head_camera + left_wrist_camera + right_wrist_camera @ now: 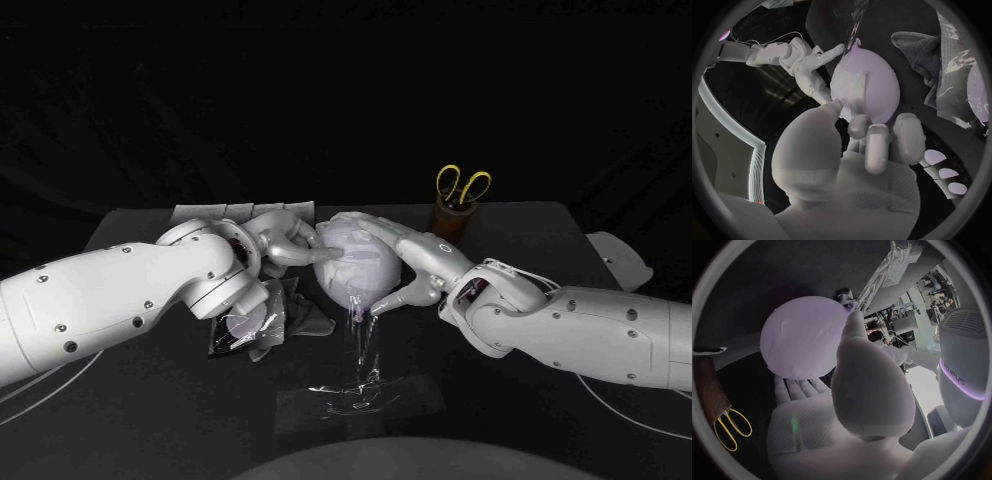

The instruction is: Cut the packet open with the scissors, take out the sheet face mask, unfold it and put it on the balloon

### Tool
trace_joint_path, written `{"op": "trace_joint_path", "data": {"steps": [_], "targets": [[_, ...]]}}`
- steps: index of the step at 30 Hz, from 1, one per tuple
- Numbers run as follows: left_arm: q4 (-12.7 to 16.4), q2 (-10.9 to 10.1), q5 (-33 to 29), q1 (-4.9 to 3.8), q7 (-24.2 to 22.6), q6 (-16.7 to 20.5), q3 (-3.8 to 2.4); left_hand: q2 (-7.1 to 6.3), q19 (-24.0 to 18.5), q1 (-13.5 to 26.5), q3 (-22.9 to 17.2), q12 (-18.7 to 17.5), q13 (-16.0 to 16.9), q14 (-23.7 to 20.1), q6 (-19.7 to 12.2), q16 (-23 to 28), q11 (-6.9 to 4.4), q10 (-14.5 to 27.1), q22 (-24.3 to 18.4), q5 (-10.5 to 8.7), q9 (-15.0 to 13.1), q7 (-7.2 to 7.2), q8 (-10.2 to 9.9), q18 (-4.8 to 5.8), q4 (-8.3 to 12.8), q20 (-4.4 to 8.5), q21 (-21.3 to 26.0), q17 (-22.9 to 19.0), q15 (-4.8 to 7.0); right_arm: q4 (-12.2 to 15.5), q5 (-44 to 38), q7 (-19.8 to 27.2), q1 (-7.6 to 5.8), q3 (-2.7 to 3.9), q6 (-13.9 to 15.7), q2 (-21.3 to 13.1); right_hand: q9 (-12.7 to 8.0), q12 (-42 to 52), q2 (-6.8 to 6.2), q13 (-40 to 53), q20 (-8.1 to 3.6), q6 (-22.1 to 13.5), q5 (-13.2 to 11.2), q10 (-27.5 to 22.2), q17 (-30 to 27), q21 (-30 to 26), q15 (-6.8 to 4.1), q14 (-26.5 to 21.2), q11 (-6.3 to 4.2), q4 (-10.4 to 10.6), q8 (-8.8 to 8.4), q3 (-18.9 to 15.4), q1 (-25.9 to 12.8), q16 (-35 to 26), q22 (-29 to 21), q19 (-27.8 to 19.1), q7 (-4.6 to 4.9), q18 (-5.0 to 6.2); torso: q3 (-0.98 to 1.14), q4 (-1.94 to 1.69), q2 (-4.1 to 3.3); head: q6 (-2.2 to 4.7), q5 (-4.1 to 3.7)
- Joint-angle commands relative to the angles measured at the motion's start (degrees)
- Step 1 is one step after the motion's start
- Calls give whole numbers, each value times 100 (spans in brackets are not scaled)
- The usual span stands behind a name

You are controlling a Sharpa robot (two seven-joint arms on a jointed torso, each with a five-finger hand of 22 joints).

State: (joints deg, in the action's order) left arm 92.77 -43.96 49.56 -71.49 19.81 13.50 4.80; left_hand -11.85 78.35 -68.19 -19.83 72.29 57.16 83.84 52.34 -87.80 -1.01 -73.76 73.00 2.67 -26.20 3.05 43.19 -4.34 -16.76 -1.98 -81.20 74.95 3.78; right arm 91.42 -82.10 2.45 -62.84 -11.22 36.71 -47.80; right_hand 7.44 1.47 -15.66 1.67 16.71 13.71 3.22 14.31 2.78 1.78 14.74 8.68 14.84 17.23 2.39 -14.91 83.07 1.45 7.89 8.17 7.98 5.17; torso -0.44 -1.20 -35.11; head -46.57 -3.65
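Observation:
The pale lilac balloon stands on a clear stick at the table's middle, and its top looks wrinkled, as if a thin sheet lies over it. My left hand touches its left side, fingertips and thumb pressed against the balloon. My right hand spans it from the right, with fingers laid over the top and the thumb at the knot end of the balloon. Yellow-handled scissors stand in a brown holder behind.
A cut clear packet and a dark cloth lie left of the balloon, under my left forearm. The clear stick runs down to a transparent base near the front. White cards lie at the back.

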Motion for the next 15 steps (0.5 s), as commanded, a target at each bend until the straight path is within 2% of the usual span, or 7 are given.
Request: {"op": "trace_joint_path", "data": {"steps": [1,11,15], "targets": [[-4,35,153,-7,183,-161,-9,2,43,67,60,41,18,502,48,-32,3,-56,21,14,-8,-8,28,54,-5,-14,-35,1046,43,2,-26,-32,25,-18,-220,11,8,21,-28,5,15,20,20,-31,-9,-7,0,-38,27,14,25,-30,-34,-14,-11,12,897,-37,-1,-1,-3,1,-8],[-42,56,215,-10,282,-212,-11,18,53,19,155,62,61,507,51,-39,-14,-70,37,16,-10,-29,41,56,21,-6,-43,1061,56,0,-25,-34,25,-18,-228,21,8,21,-29,5,16,20,21,-32,-9,-7,5,-38,31,14,25,-32,-36,-14,-12,12,898,-38,0,-1,2,-10,-7],[-55,74,239,-12,319,-258,-12,26,59,-35,169,60,59,507,49,-41,-20,-66,48,16,-10,-33,44,59,25,-4,-48,1063,62,-5,-22,-32,25,-18,-229,27,9,21,-29,5,17,21,21,-32,-10,-7,7,-41,32,14,26,-32,-36,-14,-13,11,899,-39,-3,-1,0,8,-56]]}}
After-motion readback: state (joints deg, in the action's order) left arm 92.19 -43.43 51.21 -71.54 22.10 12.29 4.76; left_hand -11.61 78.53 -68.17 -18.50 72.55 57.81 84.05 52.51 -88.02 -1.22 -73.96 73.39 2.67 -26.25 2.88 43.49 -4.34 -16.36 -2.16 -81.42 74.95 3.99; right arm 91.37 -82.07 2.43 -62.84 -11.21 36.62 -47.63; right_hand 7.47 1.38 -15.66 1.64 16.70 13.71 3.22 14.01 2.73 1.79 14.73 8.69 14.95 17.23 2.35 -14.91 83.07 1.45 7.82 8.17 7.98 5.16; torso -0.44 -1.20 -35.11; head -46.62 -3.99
